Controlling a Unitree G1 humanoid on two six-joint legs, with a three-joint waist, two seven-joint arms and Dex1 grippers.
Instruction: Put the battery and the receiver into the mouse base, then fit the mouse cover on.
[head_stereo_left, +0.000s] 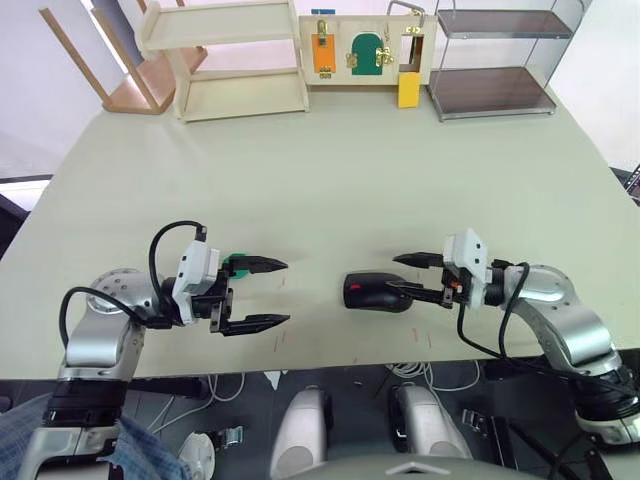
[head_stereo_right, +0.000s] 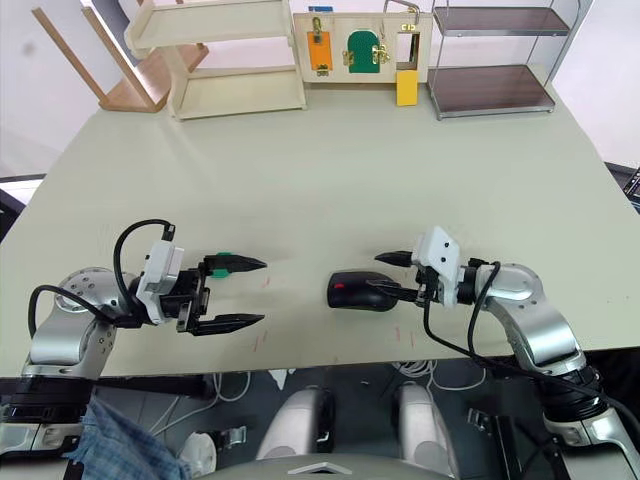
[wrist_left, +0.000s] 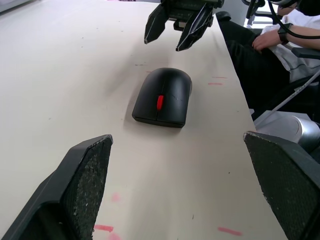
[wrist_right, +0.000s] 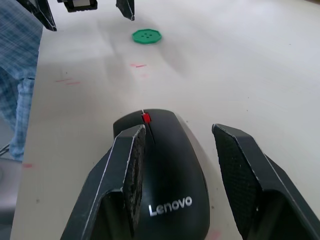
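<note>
Bright even light, soft shadows, wrist views sharp

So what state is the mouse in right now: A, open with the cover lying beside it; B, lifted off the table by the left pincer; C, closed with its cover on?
C: the mouse sits flat on the table, its smooth black cover on.

the right pincer (wrist_right: 182, 175) stands open over the mouse (wrist_right: 162, 170), one finger (wrist_right: 127, 175) over its side, the other (wrist_right: 245, 175) beside it; the black shell reads "lenovo", with a red wheel (wrist_right: 146, 118) at the far end; beyond on the pale counter (wrist_right: 240, 65) lies a green disc (wrist_right: 146, 36); the left pincer (wrist_right: 85, 10) hangs past it.
</note>
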